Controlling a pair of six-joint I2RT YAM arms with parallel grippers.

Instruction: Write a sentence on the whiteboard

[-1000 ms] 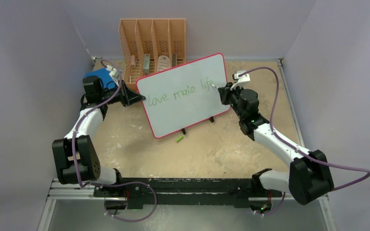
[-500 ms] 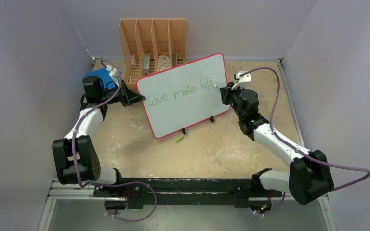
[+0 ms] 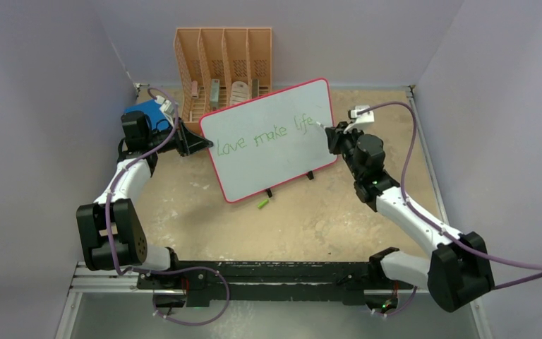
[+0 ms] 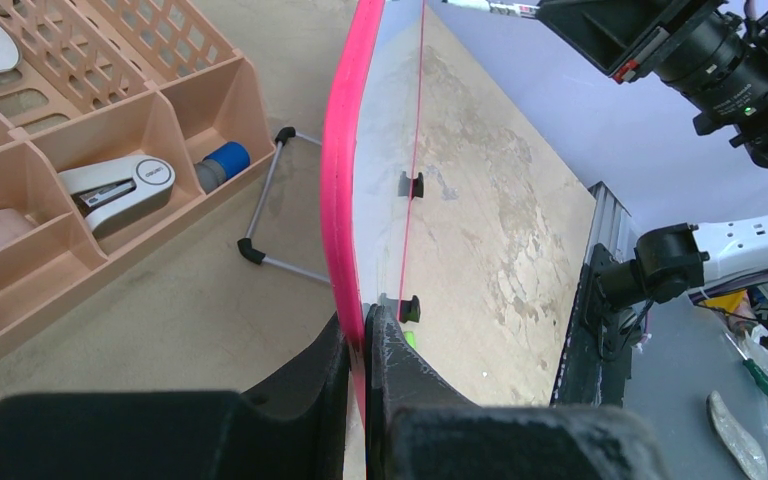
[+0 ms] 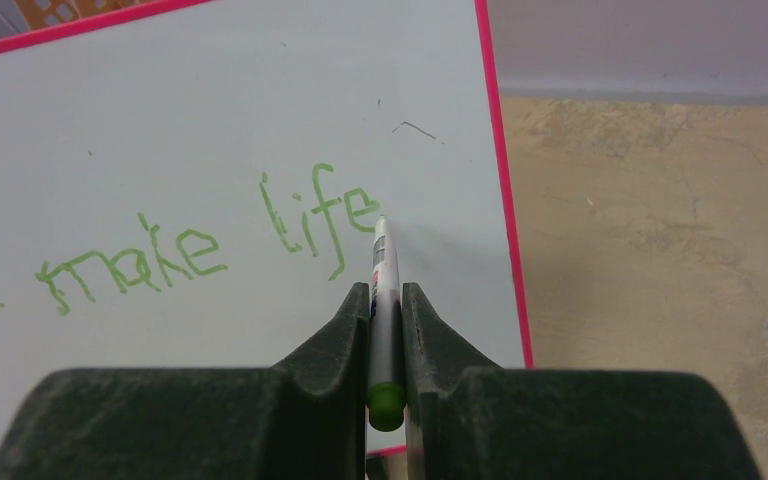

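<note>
Two hands: both clenched, each on its own thing.
Right hand (image 5: 385, 300): pinched around a green marker (image 5: 384, 262). The tip sits right at the tail of the "e" in "life"; can't tell if it's actually touching.
What changed: over the last second that hand slid a bit toward the board's right edge, the arm behind it swinging out too. Nothing else moved.
Left hand (image 4: 360, 345): clamped on the left rim of the whiteboard (image 3: 268, 166), hasn't budged, so it looks like it's just steadying it.
Whiteboard spot: propped up on its little black feet, tilted, toward the far edge of the counter (image 3: 324, 212), just in front of an orange rack (image 3: 222, 56).
Sentence (image 3: 265, 136): reads "love make life", one line so far.
What it means: I'd say word three is done. There's barely any room left before the pink rim, so more words probably need a new line lower down, where it's blank.
Cap (image 3: 262, 204): small green bit on the counter just off the board's near edge, probably the marker's.
</note>
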